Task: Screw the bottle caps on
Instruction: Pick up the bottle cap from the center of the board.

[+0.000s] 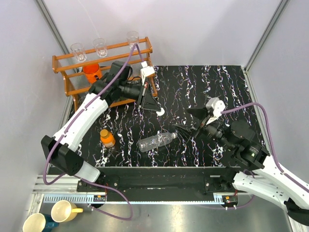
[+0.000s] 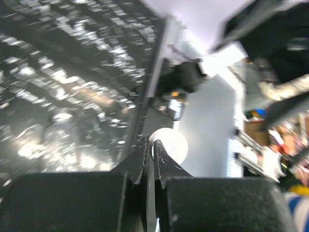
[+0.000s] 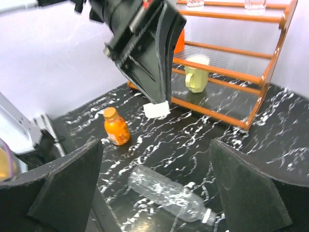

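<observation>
Bottle caps: the white cap (image 1: pixel 160 112) is pinched in your left jaws, which are clenched on its edge. That shows plainly in the left wrist view. It sits over the table (image 1: pixel 203 87) at the far middle, just right of the orange rack (image 1: pixel 67 65), with your left arm (image 1: pixel 87 113) stretched out from the near left. The orange cap (image 1: pixel 104 132) sits on top of the orange bottle (image 1: pixel 108 141), which stands upright at the near left. I can't tell how tight it is. The clear bottle (image 1: pixel 156 141) lies on its side near the middle, neck end pointing right. It's on the near side of the white cap and apart from it. Your right jaws are released, spread wide with nothing between them. They're high over the table just right of the clear bottle's neck, facing it. The rack carries drinking glasses (image 1: pixel 100 47) on its top shelf and an orange mug (image 1: pixel 91 72) below.
</observation>
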Motion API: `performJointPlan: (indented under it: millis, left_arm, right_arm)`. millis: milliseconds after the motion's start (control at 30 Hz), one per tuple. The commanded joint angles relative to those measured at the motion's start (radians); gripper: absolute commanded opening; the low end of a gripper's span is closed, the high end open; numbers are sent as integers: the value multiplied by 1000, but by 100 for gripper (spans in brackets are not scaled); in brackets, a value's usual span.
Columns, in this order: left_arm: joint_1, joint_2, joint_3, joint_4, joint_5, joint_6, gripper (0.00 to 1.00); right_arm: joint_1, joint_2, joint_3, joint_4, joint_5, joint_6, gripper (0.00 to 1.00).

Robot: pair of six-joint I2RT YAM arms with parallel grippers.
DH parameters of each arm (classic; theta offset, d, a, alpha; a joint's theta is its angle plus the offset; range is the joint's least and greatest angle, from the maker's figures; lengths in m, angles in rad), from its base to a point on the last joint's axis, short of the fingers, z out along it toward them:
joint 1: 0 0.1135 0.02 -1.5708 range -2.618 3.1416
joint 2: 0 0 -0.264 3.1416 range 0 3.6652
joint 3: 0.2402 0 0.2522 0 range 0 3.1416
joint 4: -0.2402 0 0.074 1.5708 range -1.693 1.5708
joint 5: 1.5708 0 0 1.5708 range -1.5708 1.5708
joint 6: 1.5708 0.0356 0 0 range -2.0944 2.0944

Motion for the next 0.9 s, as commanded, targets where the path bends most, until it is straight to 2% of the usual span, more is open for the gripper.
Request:
performJointPlan:
  millis: [0,67,100,133,167,200,233,267,300,333,367,400,500,733,867]
  left_arm:
    - [4,-9,77,121,466,-179,0]
    - [4,-20,31,280,501,-343,0]
    - [4,-29,1,355,526,-413,0]
    - [6,-52,-33,573,533,-604,0]
    - [4,-67,-132,724,534,-730,0]
    - [4,-80,-185,912,528,-882,0]
    - [4,-81,-240,1365,522,-1231,0]
    - [6,-65,-286,1570,515,-1394,0]
    - [6,-42,-291,1749,499,-1545,0]
    - [9,1,-291,2024,485,-1769,0]
    - [18,3,-290,2036,481,-1773,0]
    - [22,-3,-287,1955,478,-1740,0]
    - [26,-11,-300,1997,459,-1762,0]
    - [33,-43,-349,1962,450,-1739,0]
    - [39,-44,-362,1941,439,-1726,0]
  right_arm:
    - [64,44,5,72,-20,-352,99]
    - [114,74,16,101,93,-482,100]
    - [149,94,16,168,137,-534,100]
    - [210,107,7,201,190,-590,100]
    - [247,122,1,240,305,-704,100]
    - [279,153,-11,364,361,-772,100]
    - [342,170,-48,439,448,-836,98]
    - [361,185,-62,501,468,-959,97]
    - [376,225,-73,619,490,-1005,96]
    - [402,245,-86,674,526,-1041,93]
    - [410,263,-93,717,529,-1099,92]
    - [419,288,-96,774,532,-1121,91]
    - [441,312,-111,866,547,-1162,86]
    - [454,276,-113,900,551,-1141,67]
    - [473,280,-70,831,524,-1098,60]
